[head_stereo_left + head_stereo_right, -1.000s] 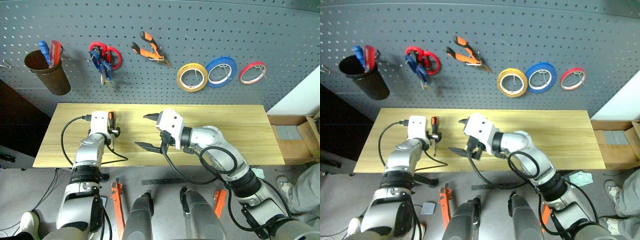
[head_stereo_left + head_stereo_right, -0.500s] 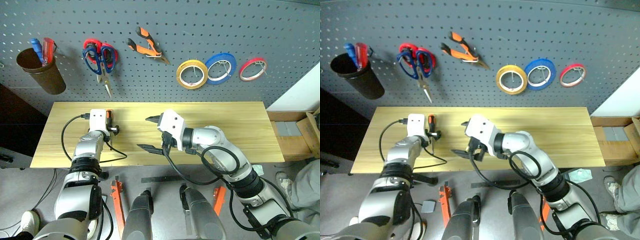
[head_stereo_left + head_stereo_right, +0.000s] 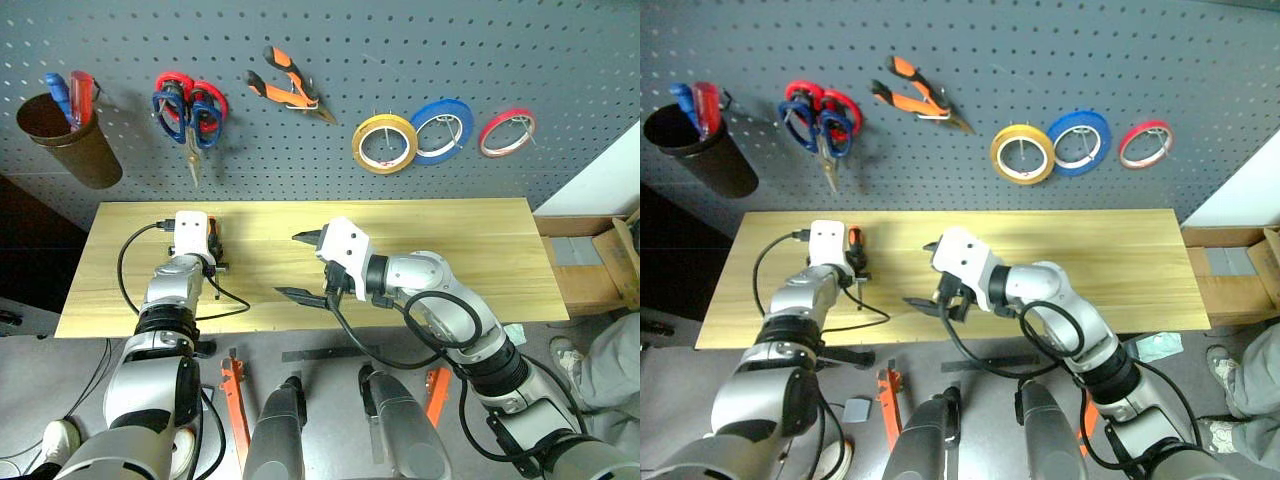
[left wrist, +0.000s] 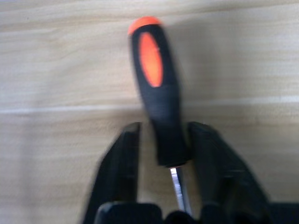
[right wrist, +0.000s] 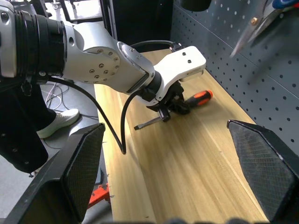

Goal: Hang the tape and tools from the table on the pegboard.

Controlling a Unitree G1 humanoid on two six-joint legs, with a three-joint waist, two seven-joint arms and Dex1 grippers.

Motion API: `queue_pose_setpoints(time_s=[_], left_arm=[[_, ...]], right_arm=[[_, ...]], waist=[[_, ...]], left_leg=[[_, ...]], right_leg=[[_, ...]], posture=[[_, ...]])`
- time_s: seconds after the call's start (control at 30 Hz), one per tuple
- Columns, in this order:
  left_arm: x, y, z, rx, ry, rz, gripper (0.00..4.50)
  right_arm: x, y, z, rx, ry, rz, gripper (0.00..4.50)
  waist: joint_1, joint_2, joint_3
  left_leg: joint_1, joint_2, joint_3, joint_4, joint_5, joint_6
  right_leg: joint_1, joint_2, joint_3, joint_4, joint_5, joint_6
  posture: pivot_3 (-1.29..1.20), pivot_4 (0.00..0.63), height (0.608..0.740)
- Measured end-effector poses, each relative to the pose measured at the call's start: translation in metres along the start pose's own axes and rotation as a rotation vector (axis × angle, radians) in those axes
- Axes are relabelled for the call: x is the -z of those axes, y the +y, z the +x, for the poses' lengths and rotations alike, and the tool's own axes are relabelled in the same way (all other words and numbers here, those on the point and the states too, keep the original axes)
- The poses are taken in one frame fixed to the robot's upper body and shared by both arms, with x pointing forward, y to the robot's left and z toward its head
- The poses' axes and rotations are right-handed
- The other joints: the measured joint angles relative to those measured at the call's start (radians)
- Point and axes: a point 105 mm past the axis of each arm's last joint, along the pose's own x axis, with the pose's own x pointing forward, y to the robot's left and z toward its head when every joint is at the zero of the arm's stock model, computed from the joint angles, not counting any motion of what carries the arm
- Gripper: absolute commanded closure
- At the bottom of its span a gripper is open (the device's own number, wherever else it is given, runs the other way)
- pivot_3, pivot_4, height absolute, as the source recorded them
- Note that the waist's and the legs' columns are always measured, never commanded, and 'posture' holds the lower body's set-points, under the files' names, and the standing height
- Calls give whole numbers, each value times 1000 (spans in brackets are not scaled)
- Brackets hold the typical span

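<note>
Pegboard (image 3: pixel 330 60) ahead of you is nearly dressed: yellow tape (image 3: pixel 384 144), blue-handled scissors (image 3: pixel 190 105) and orange pliers (image 3: pixel 285 88) already hang there, well apart from either gripper. Below it, the wooden table (image 3: pixel 450 250) carries the last item, the orange-and-black screwdriver (image 4: pixel 159 93). Your left gripper (image 4: pixel 163 144) is closing its fingers on the lower end of that handle, the orange tip sticking out beyond the fingertips, the metal shaft running back between them towards the wrist. Your right gripper (image 3: pixel 305 265) hangs with jaws wide apart, off to the side of the screwdriver, holding nothing.

Watch out: that grip will sit near the handle's end, so I'd expect the tool to pivot or slip as you lift. And the trailing cable (image 3: pixel 225 300) lies just beside the shaft; it could snag.
</note>
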Motion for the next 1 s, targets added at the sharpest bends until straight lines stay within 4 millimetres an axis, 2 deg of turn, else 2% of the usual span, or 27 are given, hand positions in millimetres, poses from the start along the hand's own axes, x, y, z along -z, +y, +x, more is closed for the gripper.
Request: queue_pose_setpoints(time_s=[0.2,0.33,0.4,0.53,0.7,0.8,0.9,1.0], left_arm=[[-3,-2,0,2,-8,11,4003],[0,-3,-7,-8,-23,24,4003],[5,-6,-20,-17,-59,59,4003],[18,-33,-56,-4,-98,65,4003],[5,-46,-95,-44,-161,83,4003],[-18,-43,-120,-124,-254,145,4003],[-61,-28,-145,-236,-421,229,4003],[-106,-13,-173,-349,-598,304,4003]], right_arm=[[1,-5,-4,15,3,6,0],[-5,-7,-11,29,-22,31,0],[-12,-6,-21,33,-90,98,0],[-30,0,-44,18,-225,199,0],[-43,9,-53,6,-319,299,0],[-64,2,-50,57,-431,360,0],[-90,-6,-42,81,-515,350,0],[-101,-14,-33,103,-559,353,0]], waist=[[0,0,0],[0,0,0],[0,-1,0],[4,-2,-1],[4,-3,-2],[0,-5,-4],[2,-7,-11],[12,-8,-25]], left_leg=[[-1,-1,0,-1,-2,-2],[-1,-1,-1,-1,-2,-3],[-2,-1,-1,-2,-3,-4],[-3,-3,-3,-2,-3,-5],[-2,-2,-2,-1,-2,-4],[-2,-2,-1,0,-1,-3],[-2,-1,-2,0,1,-5],[-2,0,-2,-2,2,-6]], right_leg=[[-1,-2,0,0,-1,1],[-1,-3,0,-1,-1,1],[-1,-4,0,-1,-1,1],[-1,-8,0,-1,1,-2],[1,-7,-1,-1,-2,3],[1,-6,-2,0,-1,3],[0,-3,-3,0,0,3],[0,-1,-4,-1,0,2]], posture=[[-103,402,740],[-91,365,740],[-87,353,740],[-64,325,740],[-27,296,740],[-2,270,740],[27,256,740],[45,244,740]])
